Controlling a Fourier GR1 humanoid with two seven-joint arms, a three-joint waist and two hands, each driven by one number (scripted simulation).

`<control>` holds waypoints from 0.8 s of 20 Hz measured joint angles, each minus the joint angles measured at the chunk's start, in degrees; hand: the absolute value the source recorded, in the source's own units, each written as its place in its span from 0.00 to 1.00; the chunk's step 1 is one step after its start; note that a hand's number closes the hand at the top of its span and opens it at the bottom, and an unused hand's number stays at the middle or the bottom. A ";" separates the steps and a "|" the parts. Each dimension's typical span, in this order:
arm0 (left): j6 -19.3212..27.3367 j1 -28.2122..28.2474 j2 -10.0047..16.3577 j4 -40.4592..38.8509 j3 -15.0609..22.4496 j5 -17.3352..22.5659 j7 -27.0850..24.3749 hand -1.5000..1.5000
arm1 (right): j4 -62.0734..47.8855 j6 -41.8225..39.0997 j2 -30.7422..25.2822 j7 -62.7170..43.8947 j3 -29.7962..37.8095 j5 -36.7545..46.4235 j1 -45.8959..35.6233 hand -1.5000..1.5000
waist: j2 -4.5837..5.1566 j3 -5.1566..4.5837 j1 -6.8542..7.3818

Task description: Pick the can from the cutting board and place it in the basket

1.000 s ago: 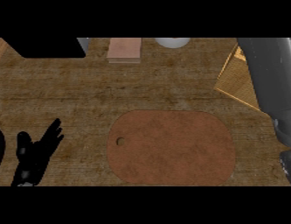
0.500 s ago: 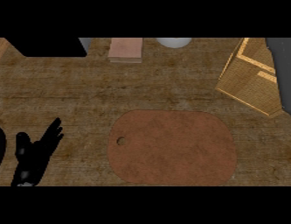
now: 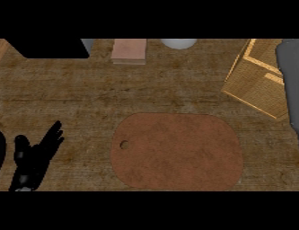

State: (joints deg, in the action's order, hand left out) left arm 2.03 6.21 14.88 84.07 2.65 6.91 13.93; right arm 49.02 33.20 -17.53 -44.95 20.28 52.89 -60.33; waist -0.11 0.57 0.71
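kitchen | wooden counter [image 3: 79, 99] | cutting board [image 3: 178, 150] | wicker basket [image 3: 254, 78]

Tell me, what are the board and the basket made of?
The board looks like wood. It is reddish-brown and dull, not shiny, with soft mottled streaks and a small hole near its left edge. It could also be a wood-look plastic. The basket looks like woven wicker or straw. It is pale tan, with a fine criss-cross weave on its wall.
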 measured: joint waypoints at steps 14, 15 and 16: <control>-0.03 0.67 -0.68 0.18 -0.76 -1.01 -0.39 0.50 | -4.28 -2.42 -5.47 1.34 -1.97 3.29 8.10 0.00 | -0.27 -0.06 -0.54; -0.43 0.66 -0.54 -0.30 -1.13 -0.78 -0.79 0.50 | -3.19 -2.71 -5.52 1.60 -2.37 3.29 9.01 0.00 | -0.33 -0.06 -0.67; -0.37 0.73 -0.66 -0.09 -1.15 -0.86 -0.68 0.50 | -2.78 -2.85 -5.89 2.21 -2.39 3.01 9.61 0.00 | -0.32 -0.06 -0.64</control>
State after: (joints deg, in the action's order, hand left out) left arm 1.66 6.94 14.22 83.98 1.49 6.05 13.25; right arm 46.24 30.34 -23.42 -42.74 17.89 55.91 -50.71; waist -0.43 0.51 0.07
